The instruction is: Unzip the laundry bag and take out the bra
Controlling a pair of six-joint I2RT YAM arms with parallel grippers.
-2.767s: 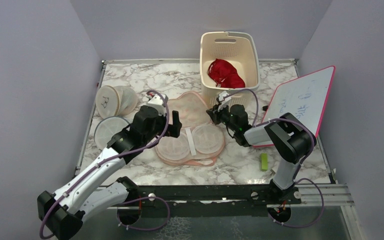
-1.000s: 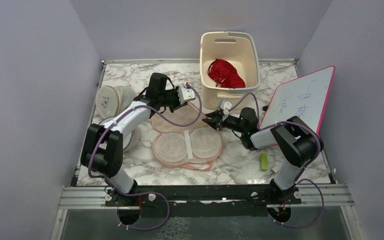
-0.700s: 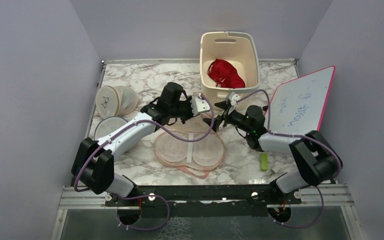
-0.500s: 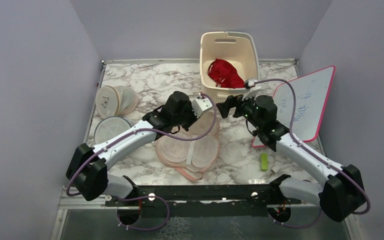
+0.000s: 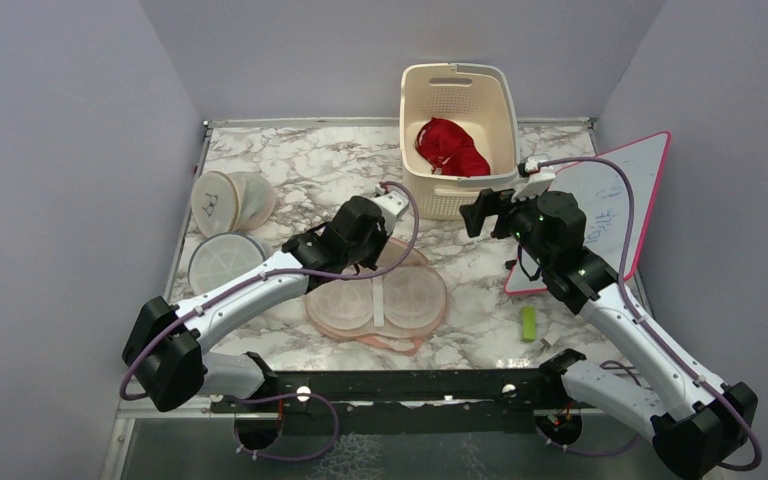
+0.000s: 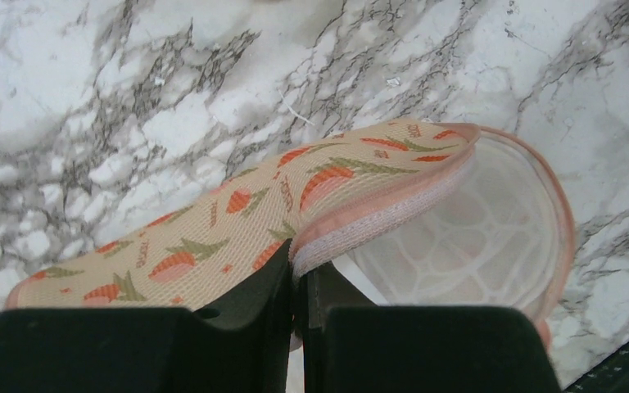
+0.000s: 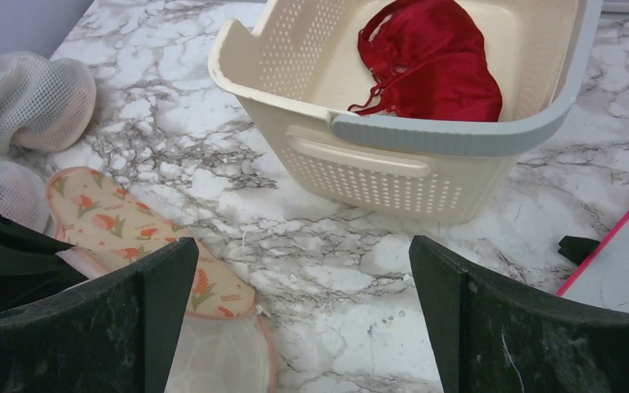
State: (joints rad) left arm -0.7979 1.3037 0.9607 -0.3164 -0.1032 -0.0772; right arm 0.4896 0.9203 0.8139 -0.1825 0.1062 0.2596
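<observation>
Peach printed fabric is pinched in the left hand [image 6: 299, 315], which lifts the flap of the laundry bag [image 6: 213, 237], unzipped on the worktop [image 5: 290, 170]. The right hand [image 7: 305, 286] gapes empty. The bra [image 7: 434, 61] lies in the far basket [image 7: 377, 164]; seemingly only letting go remains.

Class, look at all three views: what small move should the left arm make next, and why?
Probably open the left gripper and let the flap drop. It pinches the lifted flap of the laundry bag, which lies unzipped with nothing red visible inside, while the bra sits in the basket and the right gripper hangs open and empty.
</observation>
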